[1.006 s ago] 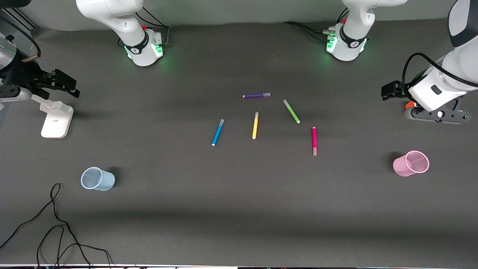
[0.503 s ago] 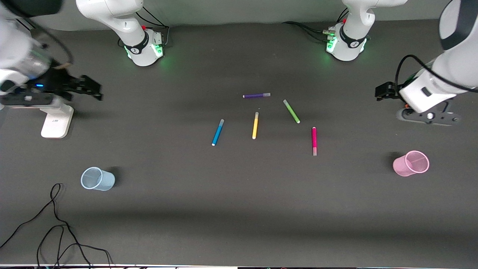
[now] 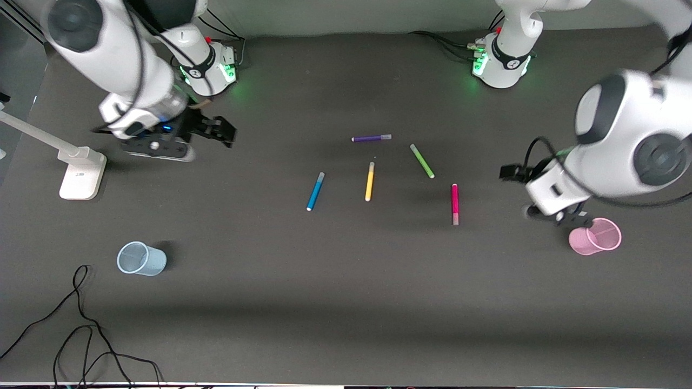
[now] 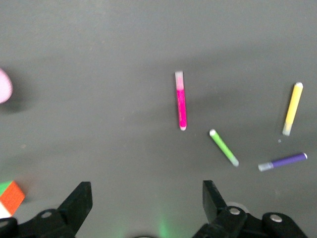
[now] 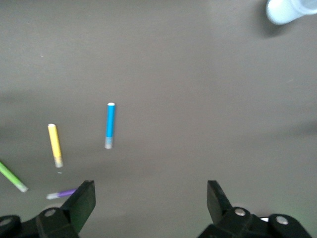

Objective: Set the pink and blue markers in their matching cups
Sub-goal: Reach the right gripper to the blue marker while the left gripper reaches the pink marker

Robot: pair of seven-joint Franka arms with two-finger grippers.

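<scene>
Pink cup (image 3: 599, 241) partly hidden by left arm; (image 4: 4, 85) cropped.

Purple pen (image 3: 371, 138), green pen (image 3: 421, 160), yellow pen (image 3: 370, 181) mid-table; white stand (image 3: 81, 172), black cable (image 3: 81, 324) nr right arm's end.

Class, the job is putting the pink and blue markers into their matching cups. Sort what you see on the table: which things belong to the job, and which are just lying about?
Belongs to the job:
pink marker
blue marker
pink cup
blue cup

Just lying about:
purple marker
yellow marker
green marker
white stand
black cable
</scene>
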